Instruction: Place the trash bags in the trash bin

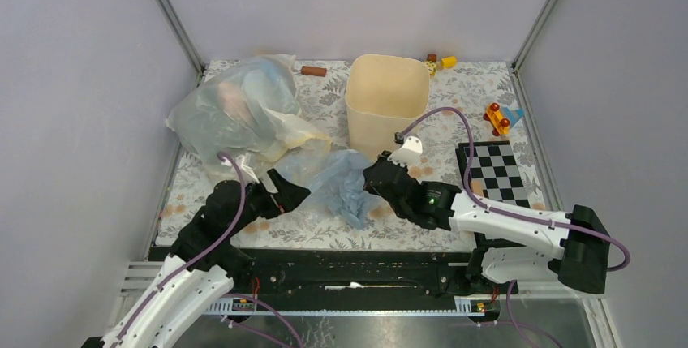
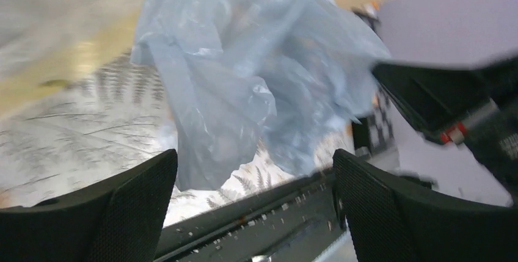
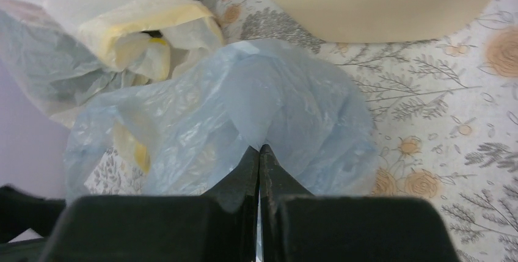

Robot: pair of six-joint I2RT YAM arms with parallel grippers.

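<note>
A blue bag (image 1: 345, 184) is pinched in the right gripper's (image 1: 375, 174) closed jaws, just before the left gripper's (image 1: 297, 194) wide-open jaws. The beige bin (image 1: 387, 100) stands close behind; a bulky clear bag (image 1: 235, 109) lies left

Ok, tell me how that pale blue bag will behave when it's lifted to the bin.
Probably floppy: the pale blue bag lies crumpled in soft folds, so it should droop from the right gripper pinching it. Likely very light: thin see-through film. It may drape over the trash bin rim rather than drop in.
</note>
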